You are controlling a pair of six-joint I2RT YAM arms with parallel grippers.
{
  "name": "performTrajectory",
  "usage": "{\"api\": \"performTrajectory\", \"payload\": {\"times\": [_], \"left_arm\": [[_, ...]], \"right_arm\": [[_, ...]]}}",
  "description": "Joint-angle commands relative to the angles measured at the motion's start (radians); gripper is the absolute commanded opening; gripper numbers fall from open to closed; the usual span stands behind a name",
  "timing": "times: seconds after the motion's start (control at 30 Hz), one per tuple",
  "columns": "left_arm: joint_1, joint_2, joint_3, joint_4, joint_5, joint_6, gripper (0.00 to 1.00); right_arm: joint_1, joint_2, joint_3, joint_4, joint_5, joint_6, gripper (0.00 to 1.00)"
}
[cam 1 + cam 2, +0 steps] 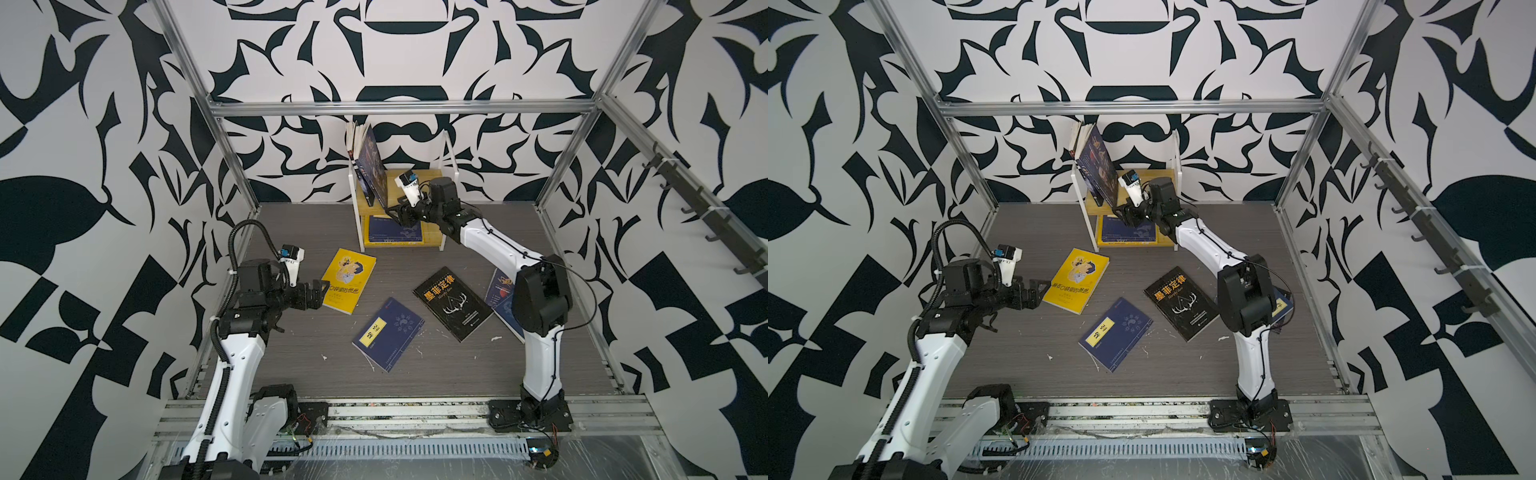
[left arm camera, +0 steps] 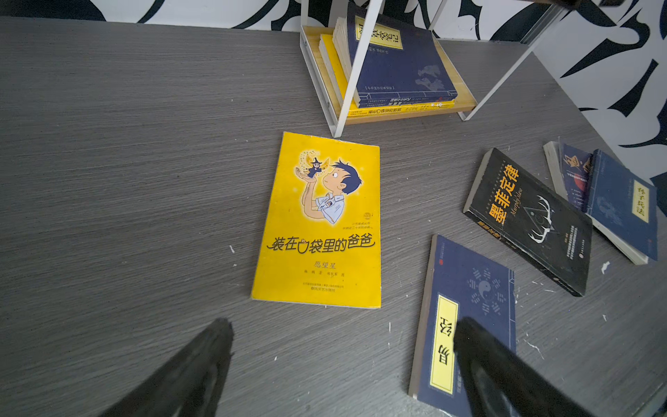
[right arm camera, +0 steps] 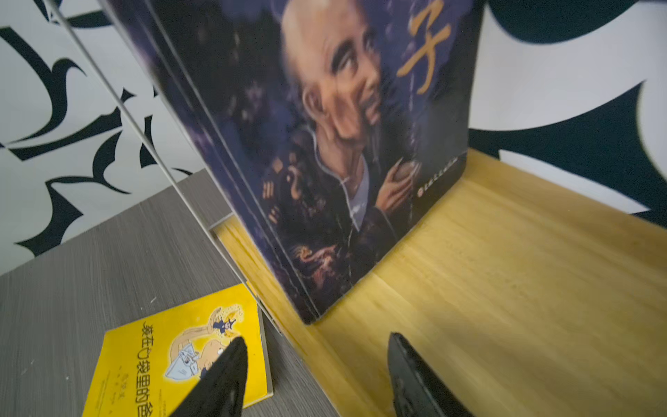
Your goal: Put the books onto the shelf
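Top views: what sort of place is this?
Probably a robot lab test cell: a metal frame, black-and-white patterned backdrop walls, and two robot arms mounted beside a grey table.

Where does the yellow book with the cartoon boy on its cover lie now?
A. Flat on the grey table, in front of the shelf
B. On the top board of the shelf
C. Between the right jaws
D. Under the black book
A: the yellow book lies cover up on the table, just before the shelf.
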Motion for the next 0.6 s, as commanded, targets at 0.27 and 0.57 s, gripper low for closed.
{"api": "performTrajectory", "payload": {"times": [0.27,0.57], "left_arm": [[0.012,-0.014,0.007,-0.022,0.012,0.009,1.0],[0.014,-0.019,0.013,-0.027,0.011,0.012,0.99]], "right_arm": [[0.002,0.117,0.22,-0.037,-0.121,0.024,0.52],[0.001,0.228,0.395,-0.105,-0.153,0.047,0.47]]}}
